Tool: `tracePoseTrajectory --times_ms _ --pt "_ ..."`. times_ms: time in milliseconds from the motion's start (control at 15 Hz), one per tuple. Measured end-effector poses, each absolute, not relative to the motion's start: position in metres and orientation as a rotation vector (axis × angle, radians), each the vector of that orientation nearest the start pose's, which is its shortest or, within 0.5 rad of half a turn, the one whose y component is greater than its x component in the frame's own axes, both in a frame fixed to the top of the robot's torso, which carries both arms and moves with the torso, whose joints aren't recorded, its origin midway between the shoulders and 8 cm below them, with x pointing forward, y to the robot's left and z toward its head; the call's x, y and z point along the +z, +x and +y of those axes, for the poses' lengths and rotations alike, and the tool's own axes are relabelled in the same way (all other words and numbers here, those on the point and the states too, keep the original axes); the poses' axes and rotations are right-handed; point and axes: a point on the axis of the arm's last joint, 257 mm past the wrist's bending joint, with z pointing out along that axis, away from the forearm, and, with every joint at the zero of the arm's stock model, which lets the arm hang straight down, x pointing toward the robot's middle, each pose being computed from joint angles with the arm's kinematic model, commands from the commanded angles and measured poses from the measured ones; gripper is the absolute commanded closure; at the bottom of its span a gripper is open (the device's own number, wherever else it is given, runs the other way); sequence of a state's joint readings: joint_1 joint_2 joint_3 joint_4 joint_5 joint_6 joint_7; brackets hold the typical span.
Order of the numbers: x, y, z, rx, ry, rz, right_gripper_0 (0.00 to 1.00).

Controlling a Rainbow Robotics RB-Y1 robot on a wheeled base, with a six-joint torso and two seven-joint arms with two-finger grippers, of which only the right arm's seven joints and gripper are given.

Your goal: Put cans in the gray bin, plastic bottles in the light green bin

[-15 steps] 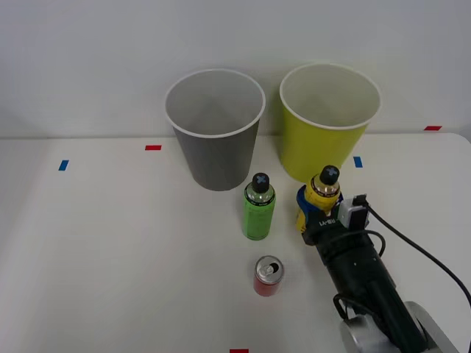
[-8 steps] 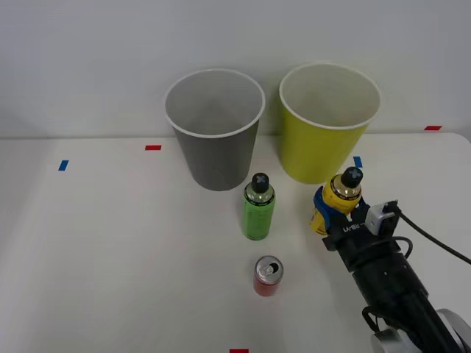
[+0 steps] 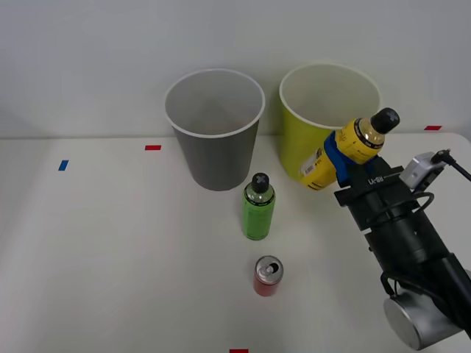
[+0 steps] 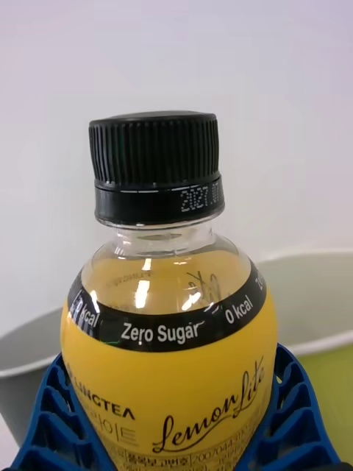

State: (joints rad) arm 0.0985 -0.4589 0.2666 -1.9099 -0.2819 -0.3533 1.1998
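Holding the yellow-labelled bottle [image 3: 346, 151] clear of the tabletop [image 3: 110, 243], my right pincer [image 3: 352, 163] has its blue ribbed fingers [image 4: 44, 419] clamped on either side of the label. From the front I see the bottle tilted, its black cap [image 3: 385, 119] up and toward my right, its base overlapping the front wall of the light green bin [image 3: 294, 143]. At the wrist the cap [image 4: 156, 176] is sharp and close, with a band reading "Zero Sugar" and "0 kcal" below the clear neck and "Lemon" script on the yellow label; a pale bin rim [image 4: 316, 342] curves behind the bottle.

Standing upright on the tabletop is the green-labelled bottle [image 3: 258, 207], just in front of the gray bin [image 3: 215, 129] and between the two bins' fronts. I find the red can [image 3: 268, 276] upright nearer to me, apart from that bottle, its silver top and pull-tab facing up. Both bins stand side by side at the far edge, close together, gray on my left and light green on my right. Small red and blue tape marks [image 3: 153, 148] dot the surface.
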Motion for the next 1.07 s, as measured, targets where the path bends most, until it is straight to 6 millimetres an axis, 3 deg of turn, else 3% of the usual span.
tracePoseTrajectory --times_ms 400,667,1067 --pt "0.026 0.478 -0.165 0.579 -0.056 1.083 1.0" --pt "0.053 0.508 -0.169 0.558 -0.024 1.132 1.0" --pt "0.078 0.549 -0.165 0.528 0.019 1.273 1.0"
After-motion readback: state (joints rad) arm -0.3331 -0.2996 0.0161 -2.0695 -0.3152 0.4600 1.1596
